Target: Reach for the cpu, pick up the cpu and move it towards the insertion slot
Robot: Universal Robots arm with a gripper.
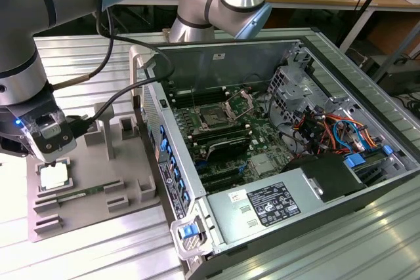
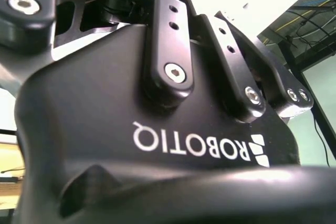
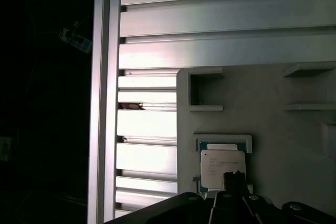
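My gripper (image 1: 52, 159) hangs just above the cpu (image 1: 54, 176), low over the grey fixture plate (image 1: 98, 185) that lies on the slatted aluminium bench (image 1: 98, 254), at the exterior view's left. The cpu lies flat in a square nest of that plate with its pale metal top facing up, and nothing has lifted it. In the first wrist view the cpu (image 3: 222, 166) sits in its framed nest near one edge of the fixture plate (image 3: 273, 124), with a dark part of my gripper overlapping its near edge and the bench slats (image 3: 152, 124) running alongside. I cannot tell whether my gripper is spread or pressed together, nor whether it touches the chip. The second wrist view shows my black housing (image 2: 157, 182) close up, with bolted link bars across it. The insertion slot (image 1: 215, 117) is well apart from the cpu, towards the exterior view's right, on the green motherboard inside the open computer case (image 1: 262, 54). Its silver bracket stands tilted up beside the dark square centre. A labelled power supply (image 1: 269, 204) fills the near corner of the case.
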